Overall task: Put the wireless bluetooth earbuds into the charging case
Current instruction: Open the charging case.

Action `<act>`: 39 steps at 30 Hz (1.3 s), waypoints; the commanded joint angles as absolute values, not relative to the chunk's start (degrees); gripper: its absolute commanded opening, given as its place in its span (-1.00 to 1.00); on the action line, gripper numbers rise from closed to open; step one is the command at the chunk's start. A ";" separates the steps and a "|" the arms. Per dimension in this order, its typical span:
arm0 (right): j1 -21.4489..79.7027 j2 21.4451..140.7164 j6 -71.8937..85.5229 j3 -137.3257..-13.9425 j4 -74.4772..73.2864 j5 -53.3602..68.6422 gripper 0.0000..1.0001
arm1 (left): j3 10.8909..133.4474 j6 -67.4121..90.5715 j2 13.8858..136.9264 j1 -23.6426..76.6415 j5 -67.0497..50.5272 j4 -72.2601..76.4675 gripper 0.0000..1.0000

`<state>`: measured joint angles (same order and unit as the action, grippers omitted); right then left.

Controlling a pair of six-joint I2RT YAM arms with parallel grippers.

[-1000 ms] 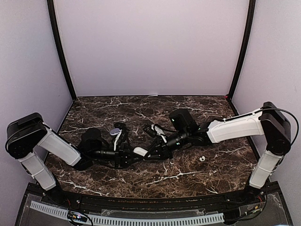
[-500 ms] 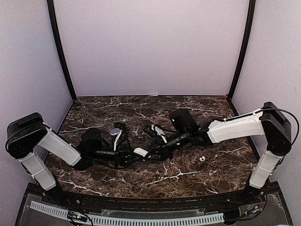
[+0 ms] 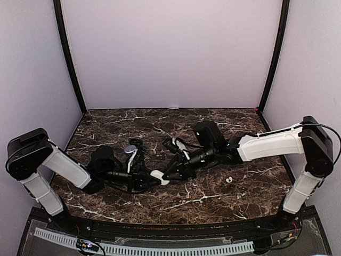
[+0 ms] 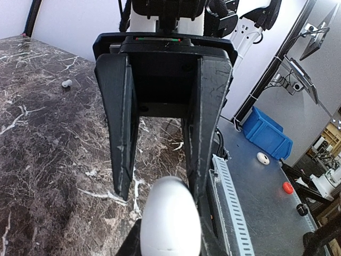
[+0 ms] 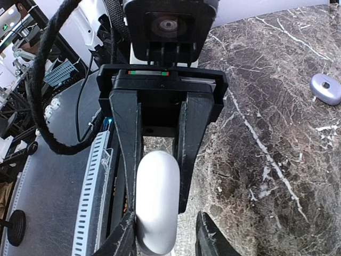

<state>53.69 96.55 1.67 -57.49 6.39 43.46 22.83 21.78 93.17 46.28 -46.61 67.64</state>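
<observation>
Earbud [image 3: 228, 180]: white, lying alone at near right; I judge it light, glossy and slippery, best pinched across its body.
Charging case [image 3: 159, 176]: white, at centre.
Left gripper [image 5: 157, 205]: clamped on that case.
Right gripper [image 5: 166, 240]: spread, fingertips either side of it.

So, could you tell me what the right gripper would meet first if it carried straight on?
Most likely the white case, whose end sits between its jaws; just beyond is the left gripper.
</observation>
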 commanded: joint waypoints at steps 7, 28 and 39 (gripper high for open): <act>50.63 94.61 4.98 -56.25 8.56 35.00 -0.44 | 20.68 18.72 89.87 46.60 -50.58 70.13 -0.61; 45.28 78.58 9.82 -47.14 -1.80 9.64 -0.44 | 17.06 7.03 85.91 46.58 -41.19 68.91 -0.63; 34.94 70.50 23.71 -43.86 -16.47 -13.17 -0.54 | 18.66 3.00 86.42 46.63 -41.87 69.28 -0.62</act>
<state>39.27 71.07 17.89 -43.75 -11.66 -5.13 17.56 4.89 87.18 46.41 -41.08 67.64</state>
